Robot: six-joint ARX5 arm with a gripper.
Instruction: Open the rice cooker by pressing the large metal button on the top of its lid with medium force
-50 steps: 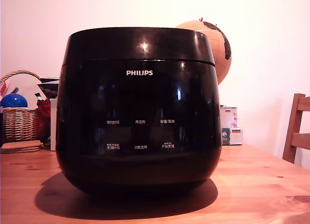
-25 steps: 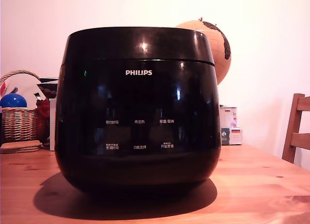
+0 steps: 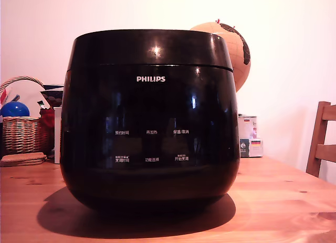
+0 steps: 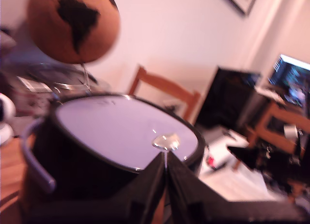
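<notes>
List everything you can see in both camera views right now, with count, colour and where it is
rice cooker: one, glossy black, centre of the wooden table, closed
lid: one, black, seated on the cooker; its top looks pale with glare in the wrist view
metal button: one, silver, on the lid top near the rim
table: one, orange-brown wood, under the cooker
globe: one, tan with dark land shapes, behind the cooker at the exterior view's right
wicker basket: one, brown, exterior view's left
blue ball: one, in the basket
chair: two, wood, one at the exterior view's right edge, another at the wrist view's right
small box: one, whitish, behind the cooker
screen: one, lit, background of the wrist view
gripper: one, black, fingers together, still well short of the button
</notes>
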